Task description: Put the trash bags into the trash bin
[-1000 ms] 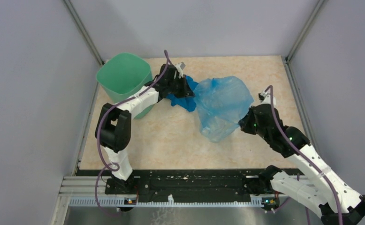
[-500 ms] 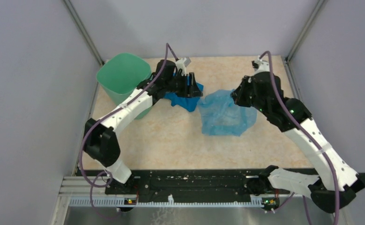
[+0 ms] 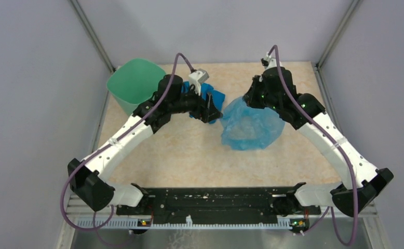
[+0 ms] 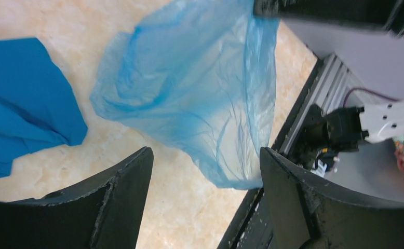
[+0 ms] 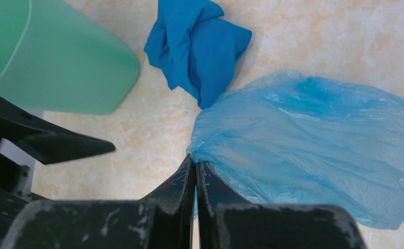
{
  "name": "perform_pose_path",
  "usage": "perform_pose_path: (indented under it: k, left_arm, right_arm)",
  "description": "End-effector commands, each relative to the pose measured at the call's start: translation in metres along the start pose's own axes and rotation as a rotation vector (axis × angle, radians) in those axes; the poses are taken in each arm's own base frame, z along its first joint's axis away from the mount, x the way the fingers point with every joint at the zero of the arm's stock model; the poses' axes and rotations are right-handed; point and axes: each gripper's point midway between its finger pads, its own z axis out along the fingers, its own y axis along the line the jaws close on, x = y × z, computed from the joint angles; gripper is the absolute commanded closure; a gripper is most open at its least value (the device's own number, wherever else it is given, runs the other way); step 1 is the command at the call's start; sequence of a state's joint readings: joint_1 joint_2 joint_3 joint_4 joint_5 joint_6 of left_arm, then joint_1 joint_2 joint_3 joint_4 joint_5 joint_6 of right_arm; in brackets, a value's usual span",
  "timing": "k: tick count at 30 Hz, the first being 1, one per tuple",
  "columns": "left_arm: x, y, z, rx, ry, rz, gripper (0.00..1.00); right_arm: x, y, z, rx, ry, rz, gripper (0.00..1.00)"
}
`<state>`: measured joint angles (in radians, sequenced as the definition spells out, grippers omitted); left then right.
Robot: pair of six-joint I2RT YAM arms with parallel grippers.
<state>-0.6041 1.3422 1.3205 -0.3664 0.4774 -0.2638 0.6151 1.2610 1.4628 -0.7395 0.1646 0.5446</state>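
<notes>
While left jaws gape, right jaws pinch trash bag (image 5: 304, 140).

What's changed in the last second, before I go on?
The right gripper, shut on the edge of the trash bag, swung from the near right to the far side, pulling it along. The left gripper opened, edging toward the bag. The trash bin and blue cloth hardly moved.

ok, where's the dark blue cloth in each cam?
Top external: dark blue cloth upper centre, between the green bin and the light-blue trash bag.
Left wrist: cloth at the left edge, left of the bag.
Right wrist: cloth top centre, up-left of the bag.
Shared landmark: the bag, beside the cloth in all three.
</notes>
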Motion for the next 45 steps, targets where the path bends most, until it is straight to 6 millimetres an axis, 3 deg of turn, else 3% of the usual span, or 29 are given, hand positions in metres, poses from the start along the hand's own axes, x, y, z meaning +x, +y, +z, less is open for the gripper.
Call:
perform_pose_path:
  k: [1,11,17,20,24,27,28,32,34,38,41,45]
  left_arm:
    - [0.024,-0.018,0.012,0.055,0.044,0.086,0.18]
    - [0.039,-0.037,0.036,0.072,0.059,0.088,0.18]
    - [0.060,-0.006,0.061,-0.096,0.083,0.093,0.25]
    - [0.064,0.004,0.068,-0.136,0.080,0.083,0.40]
    - [0.040,-0.028,0.055,-0.073,0.012,0.095,0.75]
    - [0.025,-0.065,0.038,0.017,-0.013,0.102,0.94]
    - [0.020,-0.079,0.031,0.047,-0.023,0.104,0.99]
    - [0.002,-0.121,0.012,0.105,-0.052,0.084,1.00]
    - [-0.004,-0.110,0.012,0.016,-0.056,0.036,1.00]
    - [0.003,-0.057,0.019,-0.211,-0.038,-0.061,1.00]
    - [0.011,-0.024,0.020,-0.244,-0.023,-0.147,1.00]
    - [0.017,0.001,0.020,-0.254,-0.017,-0.204,1.00]
  right_arm:
    - [-0.026,0.022,-0.008,-0.070,-0.067,-0.011,1.00]
    - [-0.022,0.020,-0.004,-0.059,-0.052,-0.018,1.00]
    - [-0.024,0.022,-0.004,-0.067,-0.055,-0.020,1.00]
    - [-0.024,0.024,-0.004,-0.074,-0.053,-0.024,1.00]
    - [-0.025,0.023,-0.008,-0.075,-0.054,-0.053,1.00]
    - [-0.028,0.026,-0.010,-0.097,-0.059,-0.084,1.00]
    - [-0.028,0.029,-0.009,-0.105,-0.058,-0.093,1.00]
    - [-0.025,0.042,-0.003,-0.145,-0.034,-0.136,1.00]
    - [-0.023,0.048,0.001,-0.160,-0.024,-0.143,1.00]
    - [-0.020,0.052,0.005,-0.174,-0.014,-0.134,0.90]
    - [-0.017,0.047,0.002,-0.160,-0.007,-0.134,0.64]
    - [-0.019,0.037,-0.010,-0.126,-0.031,-0.138,0.35]
